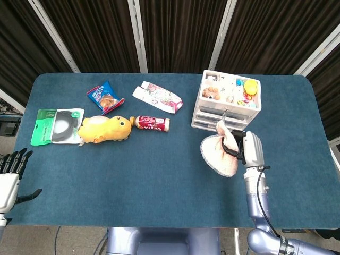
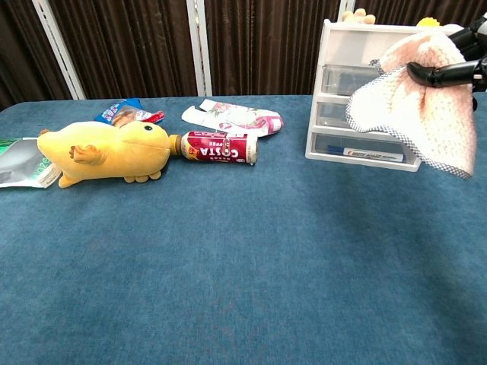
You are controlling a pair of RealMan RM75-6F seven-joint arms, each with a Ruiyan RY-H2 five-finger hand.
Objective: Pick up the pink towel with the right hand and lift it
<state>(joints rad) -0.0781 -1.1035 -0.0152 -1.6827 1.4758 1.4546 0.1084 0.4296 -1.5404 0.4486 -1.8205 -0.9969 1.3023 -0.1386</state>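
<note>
The pink towel hangs in the air in front of the white drawer unit, clear of the table. My right hand pinches it at its top, with dark fingers wrapped over the bunched cloth. The towel's grey-edged hem droops below the hand. My left hand stays at the table's near left corner, fingers spread, holding nothing. It does not show in the chest view.
On the left of the blue table lie a yellow plush toy, a red can, a blue snack bag, a flowered pouch and a green packet. Small items fill the drawer unit's top tray.
</note>
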